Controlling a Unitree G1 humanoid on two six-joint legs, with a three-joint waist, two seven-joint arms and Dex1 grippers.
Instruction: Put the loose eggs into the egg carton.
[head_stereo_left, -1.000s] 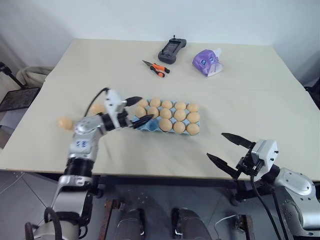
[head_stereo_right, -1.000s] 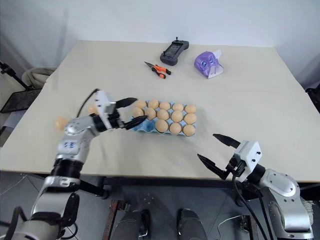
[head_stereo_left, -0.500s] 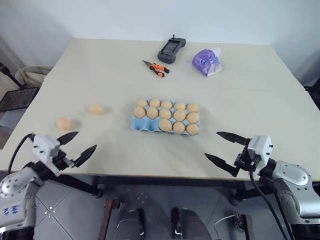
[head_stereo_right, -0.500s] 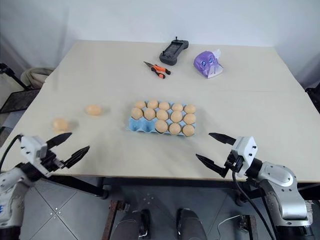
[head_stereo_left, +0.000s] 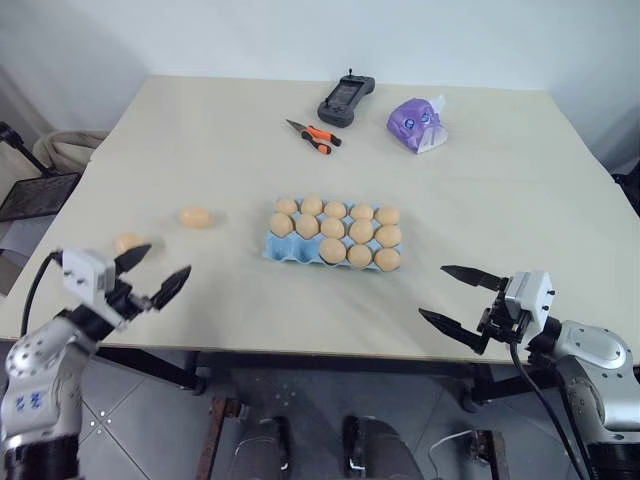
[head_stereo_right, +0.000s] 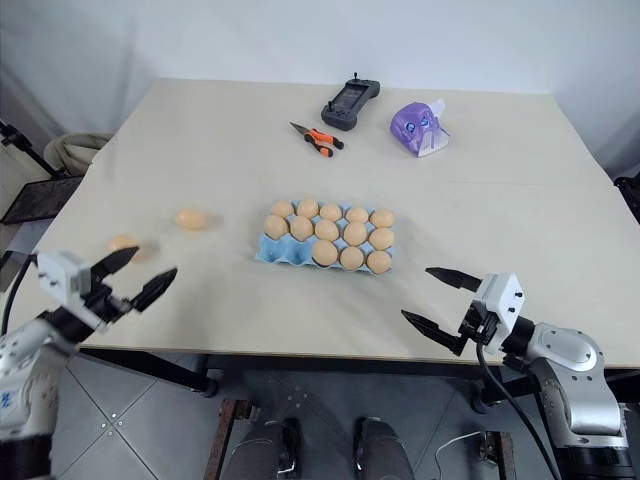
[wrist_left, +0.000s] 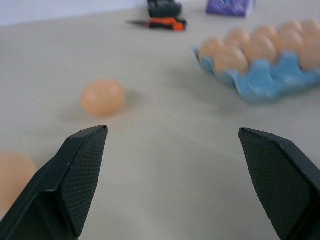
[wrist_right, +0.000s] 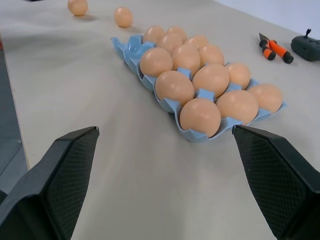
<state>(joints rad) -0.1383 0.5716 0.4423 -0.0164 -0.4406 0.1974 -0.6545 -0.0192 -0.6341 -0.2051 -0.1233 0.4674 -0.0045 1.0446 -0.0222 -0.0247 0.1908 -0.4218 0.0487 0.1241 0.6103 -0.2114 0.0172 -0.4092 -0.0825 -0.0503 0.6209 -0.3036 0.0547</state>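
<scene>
Beige matte table (head_stereo_left: 480, 190): left gripper (head_stereo_left: 148, 272), withdrawn from the moulded blue egg carton (head_stereo_left: 300, 250) to the near-left edge, and right gripper (head_stereo_left: 462, 298) both gape empty; two smooth oval loose eggs (head_stereo_left: 196, 217) lie left of the carton

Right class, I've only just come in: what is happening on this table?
A two-armed robot is filling a light blue egg carton with eggs. Two loose eggs lie on the table to the carton's left. The left pincer is open and empty near the table's front edge, close to the nearer egg. The right pincer is open too, holding nothing.
</scene>
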